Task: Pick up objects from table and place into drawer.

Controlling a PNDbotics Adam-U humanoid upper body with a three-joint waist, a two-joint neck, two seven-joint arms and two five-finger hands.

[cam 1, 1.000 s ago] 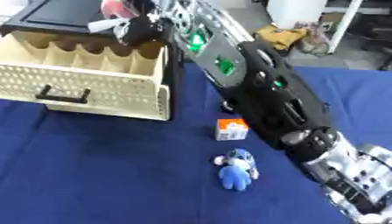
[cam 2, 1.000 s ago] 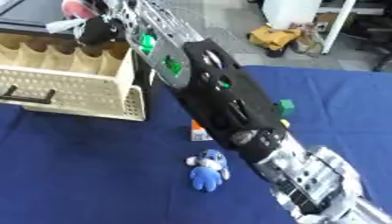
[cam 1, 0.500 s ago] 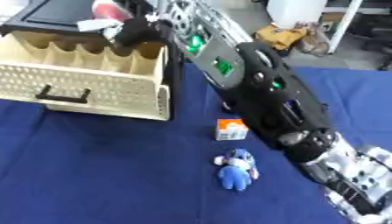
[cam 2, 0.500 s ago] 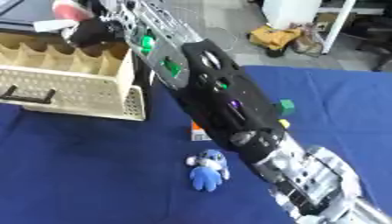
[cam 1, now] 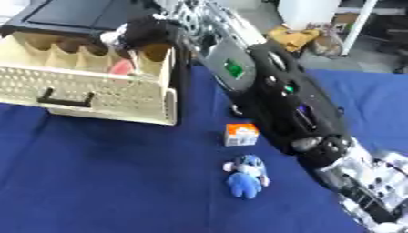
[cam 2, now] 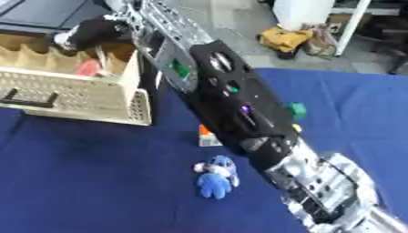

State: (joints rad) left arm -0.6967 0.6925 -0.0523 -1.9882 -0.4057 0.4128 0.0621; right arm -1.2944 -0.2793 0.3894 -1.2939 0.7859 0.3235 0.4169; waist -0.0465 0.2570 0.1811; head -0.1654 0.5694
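Blue cloth covers the counter (cam 1: 95, 182). Right robot hand (cam 1: 147, 34) at 11 o'clock over the open cream drawer (cam 1: 88, 91); fingers blurred, cannot tell if grasping. Pink object (cam 1: 121, 67) sits inside a compartment. Remaining: blue plush toy (cam 1: 243, 176) near centre, small orange-white box (cam 1: 241, 134) just at its 12. Plush likely soft, light; take round the body. Box probably stiff; pinch its sides.
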